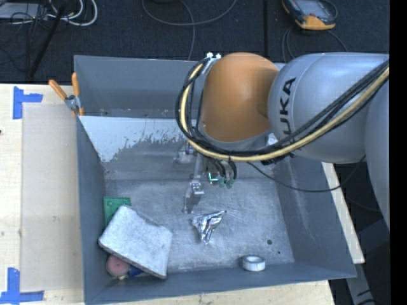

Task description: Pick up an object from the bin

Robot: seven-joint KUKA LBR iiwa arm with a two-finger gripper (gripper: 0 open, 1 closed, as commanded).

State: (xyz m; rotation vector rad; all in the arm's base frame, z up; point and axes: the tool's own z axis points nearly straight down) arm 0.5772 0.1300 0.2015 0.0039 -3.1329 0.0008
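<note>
My gripper (193,194) hangs below the arm's wrist over the middle of the bin floor. A crumpled piece of silver foil (208,224) lies on the floor just below and slightly right of it, apart from it. Nothing shows in the gripper's grasp.
A flat grey-white block (136,241) lies tilted in the near left corner, over a green card (116,204) and a pink round thing (116,267). A small white tape roll (253,263) sits near the front wall at the right. The arm and its orange cover hide the back right of the bin.
</note>
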